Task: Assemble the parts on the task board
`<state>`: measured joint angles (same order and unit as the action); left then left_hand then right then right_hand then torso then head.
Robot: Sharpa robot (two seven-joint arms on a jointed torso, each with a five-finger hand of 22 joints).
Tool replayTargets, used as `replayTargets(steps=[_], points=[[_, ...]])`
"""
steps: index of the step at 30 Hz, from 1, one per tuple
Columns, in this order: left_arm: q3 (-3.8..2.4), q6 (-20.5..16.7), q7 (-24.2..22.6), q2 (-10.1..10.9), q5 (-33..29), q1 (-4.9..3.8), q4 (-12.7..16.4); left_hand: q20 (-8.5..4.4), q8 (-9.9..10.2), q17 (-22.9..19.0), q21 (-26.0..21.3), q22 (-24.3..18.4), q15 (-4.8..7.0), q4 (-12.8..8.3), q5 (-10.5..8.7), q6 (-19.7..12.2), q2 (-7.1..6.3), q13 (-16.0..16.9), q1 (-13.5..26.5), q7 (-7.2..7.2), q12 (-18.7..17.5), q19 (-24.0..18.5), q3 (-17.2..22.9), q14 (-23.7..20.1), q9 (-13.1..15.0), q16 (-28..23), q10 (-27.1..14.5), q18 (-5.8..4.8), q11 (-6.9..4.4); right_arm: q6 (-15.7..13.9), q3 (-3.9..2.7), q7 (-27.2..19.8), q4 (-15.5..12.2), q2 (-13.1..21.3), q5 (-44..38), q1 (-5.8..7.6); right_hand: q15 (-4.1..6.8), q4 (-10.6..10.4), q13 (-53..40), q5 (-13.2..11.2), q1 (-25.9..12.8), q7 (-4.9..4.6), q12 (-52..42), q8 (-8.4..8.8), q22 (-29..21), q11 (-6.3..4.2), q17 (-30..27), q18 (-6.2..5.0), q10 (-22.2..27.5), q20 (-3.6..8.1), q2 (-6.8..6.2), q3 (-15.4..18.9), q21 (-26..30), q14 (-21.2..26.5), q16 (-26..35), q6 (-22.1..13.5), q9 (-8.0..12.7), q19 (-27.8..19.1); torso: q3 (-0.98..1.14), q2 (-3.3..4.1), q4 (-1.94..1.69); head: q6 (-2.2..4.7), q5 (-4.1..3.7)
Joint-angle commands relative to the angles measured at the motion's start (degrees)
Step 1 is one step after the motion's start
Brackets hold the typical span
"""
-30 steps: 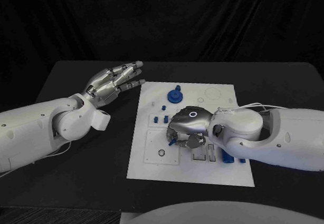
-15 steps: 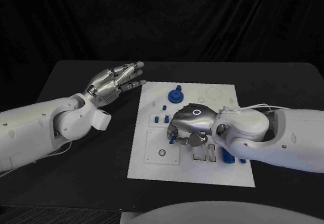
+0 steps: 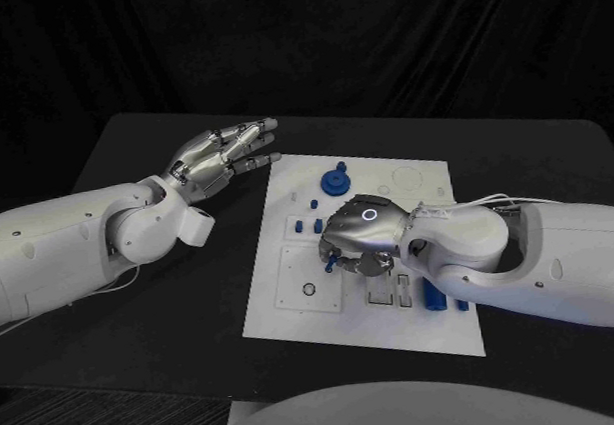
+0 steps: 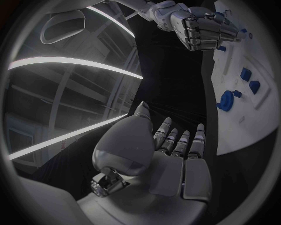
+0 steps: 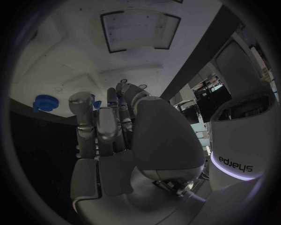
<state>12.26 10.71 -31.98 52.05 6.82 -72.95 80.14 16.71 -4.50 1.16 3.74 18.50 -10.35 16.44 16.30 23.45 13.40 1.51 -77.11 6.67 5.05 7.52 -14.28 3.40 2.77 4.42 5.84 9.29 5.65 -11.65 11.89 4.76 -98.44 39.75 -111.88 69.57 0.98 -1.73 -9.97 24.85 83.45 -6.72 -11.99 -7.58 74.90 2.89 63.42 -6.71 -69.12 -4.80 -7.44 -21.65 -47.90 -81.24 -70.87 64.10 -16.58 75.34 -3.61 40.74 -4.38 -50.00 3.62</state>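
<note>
The white task board (image 3: 295, 274) lies mid-table. My right hand (image 3: 360, 230) is over its middle with its fingers curled down, pinching a small blue part (image 3: 327, 267) above the board. In the right wrist view, blue shows between the fingertips (image 5: 96, 104) of that hand (image 5: 117, 140). A blue gear-like part (image 3: 333, 180) stands near the board's far edge, also visible as the gear (image 5: 44, 102) and the gear (image 4: 225, 100). My left hand (image 3: 224, 154) hovers beside the board's far left corner, fingers spread and holding nothing. The left wrist view shows the left hand (image 4: 173, 154) and the right hand (image 4: 205, 28).
Small blue pieces (image 3: 308, 225) stand in the board left of my right hand. Two more blue pieces (image 3: 433, 293) lie beside my right forearm. Black table (image 3: 157, 316) surrounds the board, with open room at the left and front.
My right hand has shifted slightly toward the board's far side, fingers still curled down. The left hand has stayed still.
</note>
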Motion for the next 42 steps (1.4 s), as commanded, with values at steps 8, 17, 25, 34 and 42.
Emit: replayTargets(steps=[8, 17, 25, 34, 42], points=[[-0.06, 1.2, -0.2, -0.2, -0.3, 0.2, -0.2, -0.11, -0.4, 0.1, 0.3, 0.1, -0.36, 0.2, 0.34, 0.7, 0.59, 0.0, 0.1, 0.21, 0.2, 0.5, 0.0, 0.0, 0.1, 0.3, -0.2, 0.74, 0.09, 1.2, -0.03, 1.9, 0.0, -0.5, -10.8, 0.13, 0.12, 0.6, -0.2, -1.4, -0.7, 0.27, 0.0, 0.87, 5.3, -0.05, -1.1, -0.79, -0.1, 0.41, -0.54, 0.1, 1.6, 0.9, 1.0, -0.3, 0.1, -1.1, -0.01, 0.02, -0.01, 0.0, 0.19], [-0.06, 1.3, 0.0, -0.3, -0.3, 0.24, -0.2, -0.11, -0.4, 0.1, 0.3, 0.2, -0.36, 0.2, 0.36, 0.8, 0.65, 0.0, 0.1, 0.26, 0.3, 0.5, 0.0, 0.0, 0.1, 0.4, -0.2, 0.74, 0.12, 0.0, -0.03, 2.1, -0.1, -0.9, -12.4, 0.12, 0.04, 0.8, -0.3, -1.9, -0.9, 0.24, 0.1, 1.17, 5.1, 0.0, -1.6, -0.86, 0.1, 0.4, -0.66, 0.1, 2.2, 1.2, 1.5, -0.5, 0.2, -1.5, -0.01, 0.0, 0.04, 0.0, 0.57], [-0.06, 1.5, 0.1, -0.4, -0.3, 0.28, -0.3, -0.1, -0.5, 0.1, 0.4, 0.3, -0.37, 0.2, 0.38, 0.9, 0.72, 0.0, 0.1, 0.37, 0.3, 0.6, 0.0, 0.0, 0.1, 0.4, -0.2, 0.74, 0.15, 0.7, -0.03, 1.6, 0.1, -1.3, -13.2, 0.1, 0.03, 1.1, -0.4, -2.1, -0.7, 0.29, 0.2, 1.44, 5.0, -0.03, -2.0, -0.94, 0.2, 0.41, -0.74, 0.0, 2.8, 1.5, 1.8, -0.8, 0.2, -1.9, 0.0, -0.01, 0.02, 0.0, 0.87], [-0.06, 1.6, 0.2, -0.5, -0.3, 0.36, -0.4, -0.09, -0.6, 0.1, 0.4, 0.3, -0.39, 0.1, 0.4, 1.3, 0.79, 0.0, 0.1, 0.56, 0.3, 0.7, 0.0, 0.0, 0.2, 0.4, -0.2, 0.74, 0.21, 0.8, -0.03, 1.2, 0.0, -1.0, -13.8, 0.09, 0.02, 1.4, -0.5, -2.7, -0.8, 0.36, 0.4, 2.07, 4.9, -0.04, -2.6, -1.03, 0.7, 0.39, -0.84, 0.0, 3.4, 2.0, 2.3, -1.5, 0.5, -2.4, -0.01, -0.01, 0.0, 0.0, 1.72], [-0.06, 1.7, 0.4, -0.5, -0.3, 0.43, -0.5, -0.08, -0.6, 0.1, 0.4, 0.3, -0.4, 0.1, 0.4, 1.4, 0.81, 0.0, 0.1, 0.63, 0.3, 0.7, 0.0, 0.0, 0.2, 0.4, -0.2, 0.73, 0.25, 0.3, -0.02, 1.0, -0.1, -0.7, -13.9, 0.08, 0.03, 1.4, -0.6, -3.1, -1.0, 0.35, 0.4, 2.51, 4.9, -0.05, -2.6, -1.03, 0.7, 0.37, -0.84, 0.0, 3.4, 2.1, 2.3, -2.1, 0.6, -2.5, -0.01, -0.01, 0.01, 0.0, 2.37]])
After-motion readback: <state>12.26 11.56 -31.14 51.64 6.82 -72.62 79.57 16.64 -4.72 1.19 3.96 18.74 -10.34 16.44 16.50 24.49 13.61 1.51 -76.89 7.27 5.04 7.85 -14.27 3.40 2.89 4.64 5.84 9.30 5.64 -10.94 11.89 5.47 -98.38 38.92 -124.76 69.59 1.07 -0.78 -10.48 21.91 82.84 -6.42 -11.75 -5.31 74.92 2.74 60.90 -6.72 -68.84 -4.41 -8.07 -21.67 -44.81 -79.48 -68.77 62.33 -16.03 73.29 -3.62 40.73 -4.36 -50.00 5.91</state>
